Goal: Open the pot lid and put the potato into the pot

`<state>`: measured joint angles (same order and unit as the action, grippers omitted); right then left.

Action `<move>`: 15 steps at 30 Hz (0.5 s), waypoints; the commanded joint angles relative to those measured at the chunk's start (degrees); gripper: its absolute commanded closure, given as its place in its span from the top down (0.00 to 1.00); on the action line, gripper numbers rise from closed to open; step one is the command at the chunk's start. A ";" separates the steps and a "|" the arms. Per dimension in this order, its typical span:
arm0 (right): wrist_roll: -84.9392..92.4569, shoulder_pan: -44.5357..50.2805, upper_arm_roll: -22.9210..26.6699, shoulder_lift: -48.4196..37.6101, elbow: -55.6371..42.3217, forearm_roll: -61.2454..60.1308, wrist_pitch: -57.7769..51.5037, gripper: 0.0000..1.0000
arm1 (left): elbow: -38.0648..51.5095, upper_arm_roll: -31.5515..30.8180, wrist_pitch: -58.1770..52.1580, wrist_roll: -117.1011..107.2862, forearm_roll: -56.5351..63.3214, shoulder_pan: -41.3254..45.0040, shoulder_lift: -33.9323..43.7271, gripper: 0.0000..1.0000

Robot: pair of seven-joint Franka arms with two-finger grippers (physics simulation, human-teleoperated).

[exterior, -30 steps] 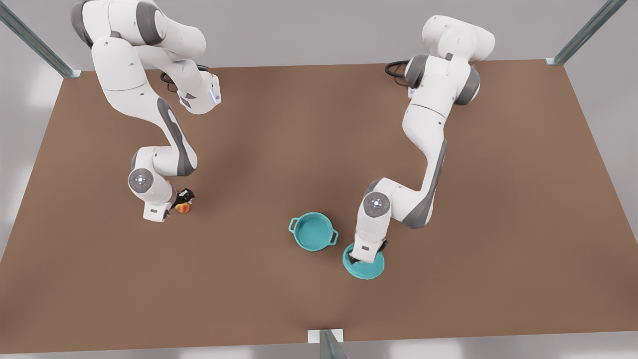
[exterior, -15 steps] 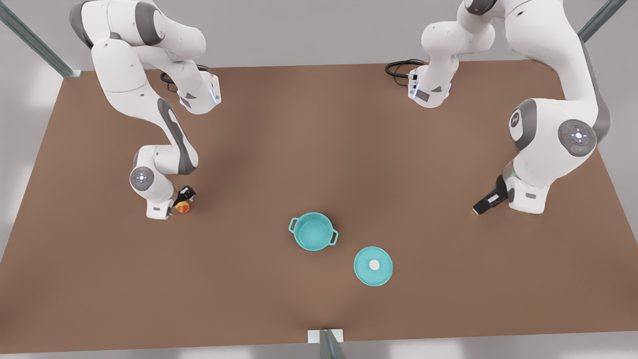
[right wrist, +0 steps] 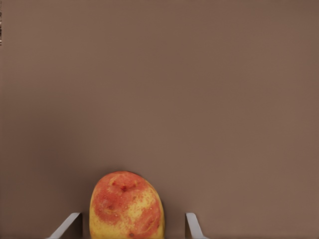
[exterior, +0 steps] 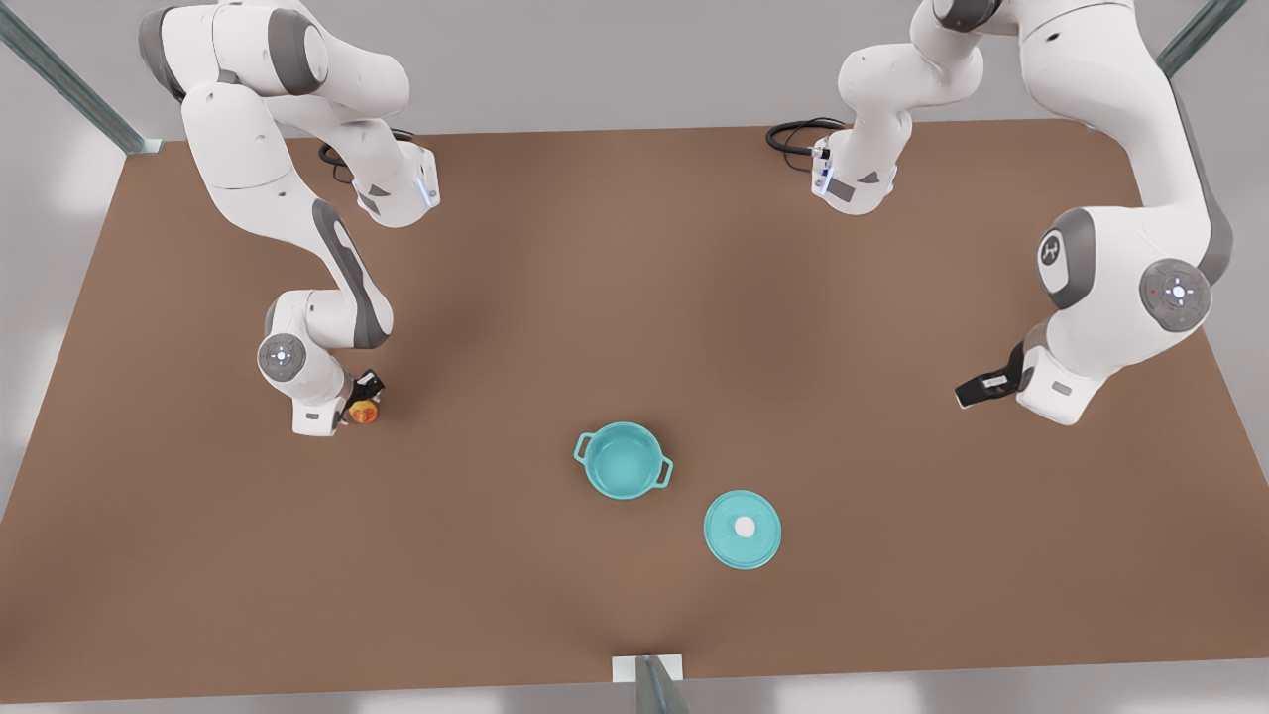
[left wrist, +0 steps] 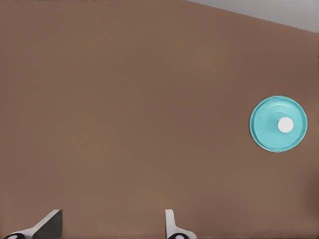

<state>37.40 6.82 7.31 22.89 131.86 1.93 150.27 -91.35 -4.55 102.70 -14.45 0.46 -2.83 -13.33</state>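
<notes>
The teal pot stands uncovered near the table's middle, teal inside with nothing in it. The pot lid lies flat just to its front-right, white knob up; it also lies far off in the left wrist view. My left gripper hangs open at the front view's right, well away from the lid, with its fingers spread over bare table. At the front view's left, my right gripper is low and open around the potato. A gap shows on each side of the potato between the fingers.
The brown table stretches wide between the two arms. A black cable loops at the back by the arm base on the front view's right. A metal post stands at the middle of the front edge.
My left gripper let go of the lid, leaving it beside the pot, and swung far out to the front view's right. The right gripper has stayed at the potato.
</notes>
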 commanded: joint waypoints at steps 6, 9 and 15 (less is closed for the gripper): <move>2.33 0.04 -0.98 0.40 -0.11 -1.58 0.03 0.79 | 0.12 -0.02 1.71 15.50 0.50 -0.07 -0.20 1.00; 2.33 0.04 -1.24 0.49 -0.11 -1.67 0.03 0.74 | 0.12 -0.02 1.89 15.42 0.68 -0.07 -0.20 1.00; 2.95 0.04 -1.33 0.40 -0.11 -1.67 -0.06 0.58 | 0.12 -0.02 1.98 15.15 0.77 -0.07 -0.29 1.00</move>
<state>38.67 6.86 5.98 23.35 131.77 0.34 150.28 -91.26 -4.56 104.49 -5.70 1.13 -2.90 -13.67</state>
